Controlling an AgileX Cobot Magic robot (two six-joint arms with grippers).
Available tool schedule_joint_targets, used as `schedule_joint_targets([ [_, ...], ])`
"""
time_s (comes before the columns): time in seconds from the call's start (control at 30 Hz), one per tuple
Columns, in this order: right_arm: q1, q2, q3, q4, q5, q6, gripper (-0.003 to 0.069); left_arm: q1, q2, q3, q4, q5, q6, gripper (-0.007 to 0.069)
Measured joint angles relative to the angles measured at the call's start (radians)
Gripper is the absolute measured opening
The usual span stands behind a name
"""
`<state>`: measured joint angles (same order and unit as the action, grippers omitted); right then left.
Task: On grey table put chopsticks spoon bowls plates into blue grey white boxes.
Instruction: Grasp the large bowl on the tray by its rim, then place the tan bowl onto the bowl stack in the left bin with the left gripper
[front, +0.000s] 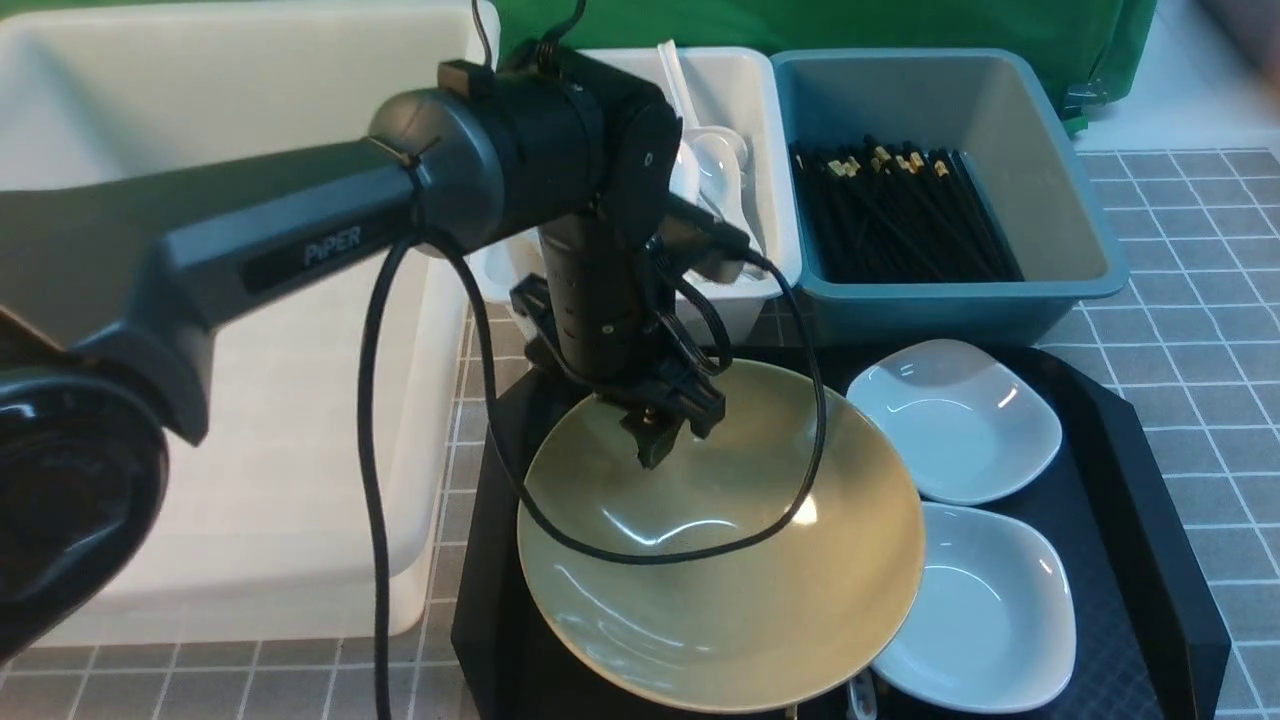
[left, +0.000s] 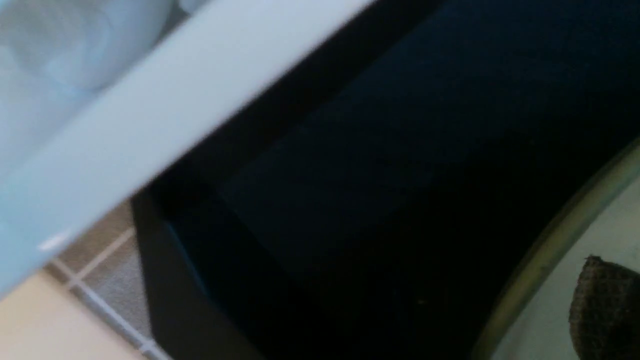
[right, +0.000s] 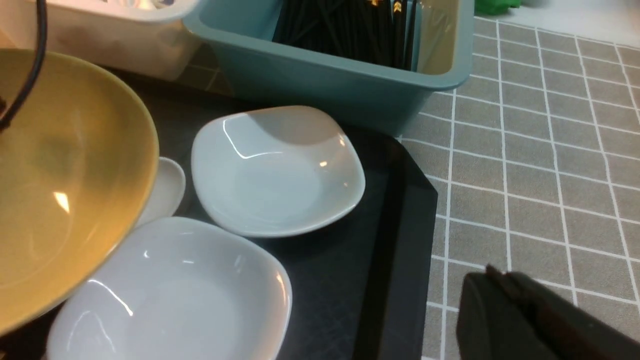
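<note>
The yellowish bowl (front: 720, 560) lies on the black tray, overlapping the nearer of the two white plates (front: 955, 420) (front: 985, 610). My left gripper (front: 668, 432) hangs open at the bowl's far rim. One fingertip (left: 605, 305) sits inside the bowl, apart from the rim (left: 550, 250); the other is hidden. A white spoon (right: 167, 190) lies half under the bowl. Several chopsticks (front: 900, 210) lie in the blue-grey box (front: 1050, 170). More spoons (front: 715, 160) are in the small white box (front: 765, 120). My right gripper (right: 492, 275) is shut and empty over the grey table (right: 540, 165).
The big white tub (front: 200, 100) stands left of the black tray (front: 1150, 480), under my left arm. A black cable (front: 560, 530) droops into the bowl. Green cloth (front: 800, 25) hangs behind the boxes.
</note>
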<state>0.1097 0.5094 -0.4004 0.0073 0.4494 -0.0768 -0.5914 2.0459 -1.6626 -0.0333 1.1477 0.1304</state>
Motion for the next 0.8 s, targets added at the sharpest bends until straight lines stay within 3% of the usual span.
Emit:
schedule_joint_targets([
  [0.1,0.000,0.000,0.000,0.001,0.000,0.001,0.0037,0.024,0.001,0.000,-0.059,0.003,0.040,0.0151],
  [0.23,0.000,0.000,0.000,0.004,0.000,0.003,0.0037,0.086,-0.013,0.000,-0.205,0.053,0.089,0.0038],
  [0.6,0.000,0.000,0.000,0.008,0.000,0.004,0.0037,0.352,-0.238,0.002,-0.633,0.069,0.376,0.0006],
  [0.73,0.000,0.000,0.000,0.008,0.000,0.004,0.0037,0.461,-0.364,0.002,-0.702,0.081,0.414,0.0006],
  [0.8,0.000,0.000,0.000,0.008,0.000,0.004,0.0037,0.605,-0.469,0.002,-0.682,0.099,0.409,0.0005],
])
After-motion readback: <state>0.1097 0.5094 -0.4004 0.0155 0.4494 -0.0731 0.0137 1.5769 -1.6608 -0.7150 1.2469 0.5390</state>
